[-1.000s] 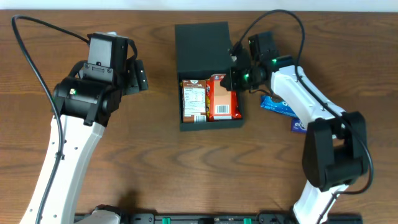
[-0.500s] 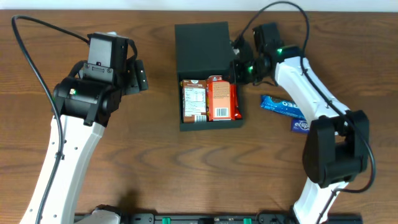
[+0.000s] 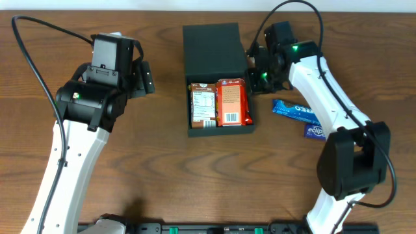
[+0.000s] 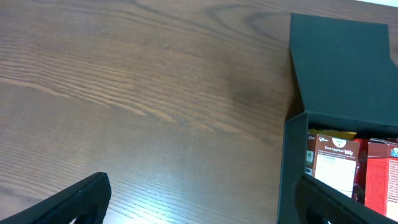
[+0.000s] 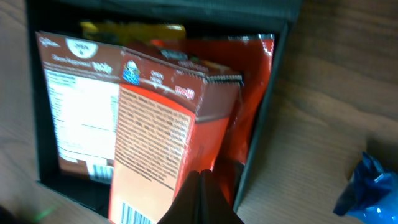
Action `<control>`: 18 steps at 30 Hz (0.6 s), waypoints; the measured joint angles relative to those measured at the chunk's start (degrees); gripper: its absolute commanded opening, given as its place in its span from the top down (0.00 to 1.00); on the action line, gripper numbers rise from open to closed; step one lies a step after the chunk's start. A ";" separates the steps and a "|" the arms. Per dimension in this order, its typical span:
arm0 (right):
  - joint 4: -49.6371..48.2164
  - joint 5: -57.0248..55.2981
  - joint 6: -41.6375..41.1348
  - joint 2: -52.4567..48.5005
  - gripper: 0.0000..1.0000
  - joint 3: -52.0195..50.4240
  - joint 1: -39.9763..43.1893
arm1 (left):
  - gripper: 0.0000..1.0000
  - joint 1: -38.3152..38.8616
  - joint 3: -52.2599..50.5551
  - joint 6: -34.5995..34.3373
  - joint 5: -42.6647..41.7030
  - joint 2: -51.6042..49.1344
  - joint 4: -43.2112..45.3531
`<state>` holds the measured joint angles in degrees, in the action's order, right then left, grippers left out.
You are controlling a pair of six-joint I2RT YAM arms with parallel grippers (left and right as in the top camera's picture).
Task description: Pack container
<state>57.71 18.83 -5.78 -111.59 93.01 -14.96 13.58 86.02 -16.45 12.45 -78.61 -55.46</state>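
Container (image 3: 211,49), a dark shallow box, sits at the top centre of a wooden table (image 3: 162,182), its flap lid folded open away from the robot. Packing looks partly done. Inside, a white-and-brown packet (image 3: 203,104) and an orange-red packet (image 3: 233,103) lie side by side, with something yellow (image 5: 134,29) tucked behind them. A long blue packet (image 3: 296,109) and a smaller blue packet (image 3: 314,132) lie on the table to the right, apparently left to load, and the lid is not yet closed. Right gripper (image 3: 252,68), fingers pressed together on nothing, hovers at the box's right wall. Left gripper (image 3: 147,78), spread wide and empty, hangs well to the left.
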 measured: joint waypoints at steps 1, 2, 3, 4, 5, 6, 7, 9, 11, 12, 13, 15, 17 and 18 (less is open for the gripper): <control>0.24 -0.70 0.00 0.00 0.98 0.00 -0.35 | 0.05 0.00 0.00 0.00 0.00 0.00 -0.02; 0.42 -1.33 0.00 0.00 0.98 0.00 -0.81 | 0.05 0.00 0.00 0.00 0.00 0.00 0.00; 0.52 -2.01 0.00 0.00 0.98 0.00 -1.31 | 0.05 0.00 0.00 0.00 0.00 0.00 -0.02; 0.74 -2.73 0.00 0.00 0.99 0.00 -1.79 | 0.05 0.00 0.00 0.00 0.00 0.00 -0.02; 0.98 -3.39 -0.02 0.00 0.98 -0.02 -2.27 | 0.05 0.00 0.00 0.00 0.00 0.00 0.00; 1.25 -4.15 -0.02 0.00 0.98 -0.02 -2.71 | 0.05 0.00 0.00 0.00 0.00 0.00 -0.02; 1.53 -5.05 -0.02 0.00 0.98 -0.02 -3.17 | 0.05 0.00 0.00 0.00 0.00 0.00 0.00; 1.88 -6.40 -0.07 -0.15 0.98 -0.02 -3.78 | 0.05 0.00 0.00 0.00 0.00 0.00 0.00; 2.14 -7.34 -0.07 -0.57 0.98 -0.02 -4.15 | 0.05 0.00 0.00 0.00 0.00 0.00 -0.02; 2.16 -7.87 -0.13 -0.98 0.98 -0.02 -4.31 | 0.05 0.00 0.00 0.00 0.00 0.00 -0.02; 2.14 -8.17 -0.13 -1.44 0.98 -0.02 -4.44 | 0.05 0.00 0.00 0.00 0.00 0.00 0.00; 2.01 -8.66 -0.26 -2.69 0.98 -0.02 -4.55 | 0.05 0.00 0.00 0.00 0.00 0.00 0.00; 1.73 -9.01 -0.28 -3.74 0.98 -0.09 -4.85 | 0.05 0.00 0.00 0.00 0.00 0.00 0.00; 1.55 -9.20 -0.31 -4.07 0.99 -0.09 -5.09 | 0.05 0.00 0.00 0.00 0.00 0.00 0.00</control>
<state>59.27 9.63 -6.09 -115.66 92.92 -20.05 13.58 86.02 -16.45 12.45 -78.61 -55.46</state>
